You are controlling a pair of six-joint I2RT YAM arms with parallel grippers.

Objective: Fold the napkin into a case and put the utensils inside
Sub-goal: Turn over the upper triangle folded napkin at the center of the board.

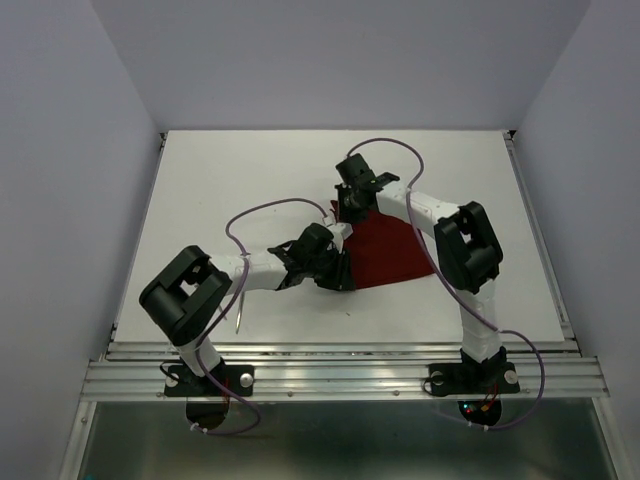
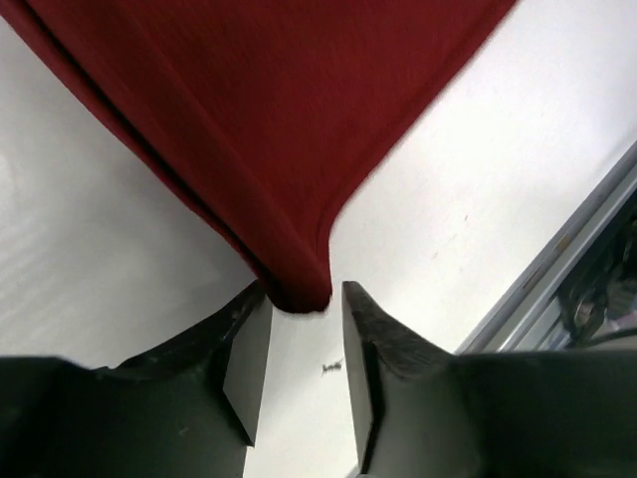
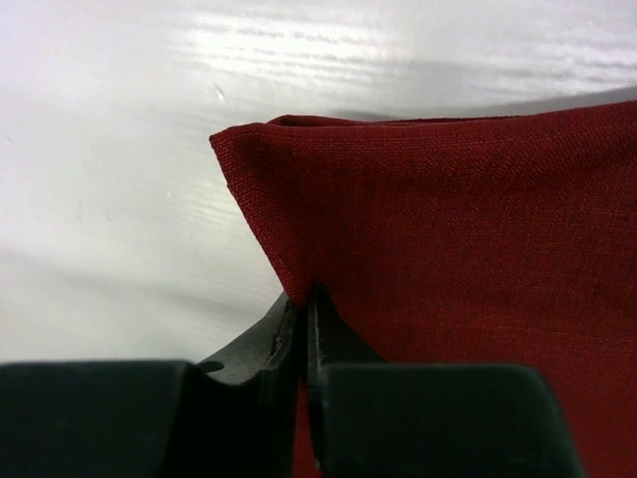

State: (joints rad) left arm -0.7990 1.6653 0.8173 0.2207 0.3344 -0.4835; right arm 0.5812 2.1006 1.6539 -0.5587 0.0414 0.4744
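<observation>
Altogether one napkin (image 1: 390,250) shows on the white bench (image 1: 250,170), lying a little right of centre, with both arms reaching over it. It is a plain dark red cloth, broad and roughly wedge-shaped in the top view, not a narrow strip.

Only one utensil (image 1: 240,310) can be counted: a thin silver piece lying on the bench beside the left arm's elbow, well apart from the cloth. Whether a second piece lies under the arm cannot be told.

Two pincers are at work. The left pincer (image 1: 335,270) is at the napkin's near-left corner. In its wrist view the left pincer (image 2: 304,299) is spread, bare bench (image 2: 100,249) visible between its fingers (image 2: 249,349), and a rounded corner of the napkin (image 2: 279,100) sits right at the tips. Whether they press on it cannot be told. A second layer of cloth shows along that edge.

The right pincer (image 1: 348,205) is at the far-left corner. Close up, the right pincer (image 3: 304,299) is pressed together, pinching the napkin (image 3: 478,249) just below its corner, and the cloth rises off the bench (image 3: 149,100). A thin doubled edge shows along the top.

An aluminium rail (image 1: 340,365) runs along the near edge of the bench.
</observation>
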